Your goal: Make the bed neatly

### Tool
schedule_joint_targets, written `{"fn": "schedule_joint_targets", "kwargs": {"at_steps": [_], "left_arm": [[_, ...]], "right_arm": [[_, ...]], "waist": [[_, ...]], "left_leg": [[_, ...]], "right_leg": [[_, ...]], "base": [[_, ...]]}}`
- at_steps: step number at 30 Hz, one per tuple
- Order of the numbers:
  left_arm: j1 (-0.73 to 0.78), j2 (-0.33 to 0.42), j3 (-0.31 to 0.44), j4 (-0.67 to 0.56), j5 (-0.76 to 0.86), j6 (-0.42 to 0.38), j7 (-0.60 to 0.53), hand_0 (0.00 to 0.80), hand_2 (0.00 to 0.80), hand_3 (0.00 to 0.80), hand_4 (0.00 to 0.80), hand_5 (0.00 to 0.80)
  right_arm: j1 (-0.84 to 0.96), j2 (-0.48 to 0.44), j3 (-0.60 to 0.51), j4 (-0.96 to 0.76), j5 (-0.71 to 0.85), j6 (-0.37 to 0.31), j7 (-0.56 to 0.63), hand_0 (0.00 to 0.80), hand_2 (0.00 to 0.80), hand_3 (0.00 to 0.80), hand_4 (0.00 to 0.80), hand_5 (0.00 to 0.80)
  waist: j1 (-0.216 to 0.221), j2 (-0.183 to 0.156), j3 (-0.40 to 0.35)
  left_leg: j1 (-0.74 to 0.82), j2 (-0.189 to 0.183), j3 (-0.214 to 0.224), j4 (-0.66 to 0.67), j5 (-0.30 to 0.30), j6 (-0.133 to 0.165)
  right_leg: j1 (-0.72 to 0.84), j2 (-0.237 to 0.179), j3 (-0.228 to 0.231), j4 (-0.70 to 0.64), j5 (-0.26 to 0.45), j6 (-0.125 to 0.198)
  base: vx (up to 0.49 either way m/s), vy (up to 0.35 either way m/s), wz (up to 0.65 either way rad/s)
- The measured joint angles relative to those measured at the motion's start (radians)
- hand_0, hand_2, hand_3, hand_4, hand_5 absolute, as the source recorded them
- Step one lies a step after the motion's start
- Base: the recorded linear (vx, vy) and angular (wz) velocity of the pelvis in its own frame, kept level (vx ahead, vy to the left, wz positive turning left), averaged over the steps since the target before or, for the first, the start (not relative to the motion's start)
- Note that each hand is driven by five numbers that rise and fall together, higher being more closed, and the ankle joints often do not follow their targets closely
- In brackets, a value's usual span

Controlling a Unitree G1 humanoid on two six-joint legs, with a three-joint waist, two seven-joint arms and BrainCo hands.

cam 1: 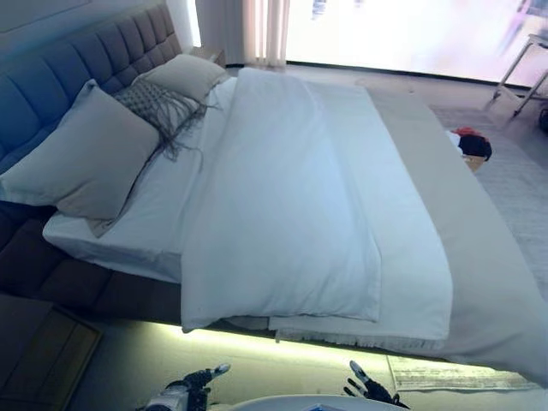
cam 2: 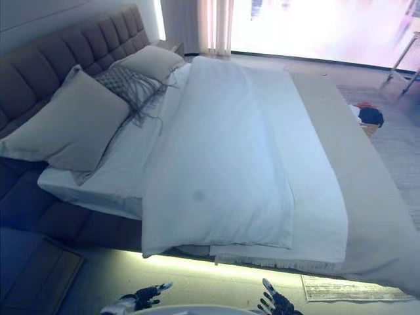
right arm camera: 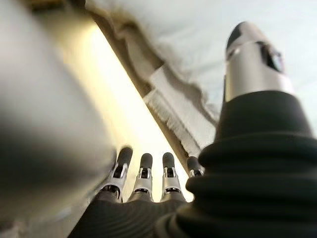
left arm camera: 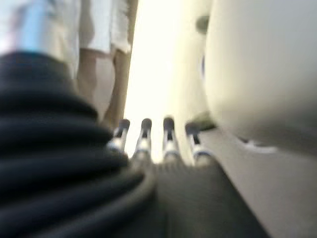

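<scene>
White duvet lies folded back on itself across the bed, well ahead of both hands, its near corner hanging just past the mattress edge above the lit gap. Judged soft, bulky and light, it should drag without slipping; the best hold appears to be that near corner and hem. A fringed blanket edge sits closest to the right hand. Left hand and right hand are both low, fingers extended, holding nothing. Pillows rest far beyond the left hand.
</scene>
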Motion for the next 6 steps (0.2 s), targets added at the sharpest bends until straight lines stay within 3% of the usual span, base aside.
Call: {"fn": "schedule_joint_targets", "kwargs": {"at_steps": [6], "left_arm": [[-0.005, -0.022, -0.028, -0.011, 0.026, 0.013, 0.0, 0.0, 0.0, 0.0, 0.0, 0.0]], "right_arm": [[-0.033, -0.01, 0.065, -0.002, -0.125, 0.03, -0.018, 0.0, 0.0, 0.0, 0.0, 0.0]], "waist": [[0.0, 0.007, -0.006]], "left_leg": [[0.019, 0.001, 0.0, 0.0, -0.003, 0.002]], "right_leg": [[0.015, 0.001, 0.011, -0.007, 0.007, 0.0]], "base": [[0.016, 0.022, -0.06]]}}
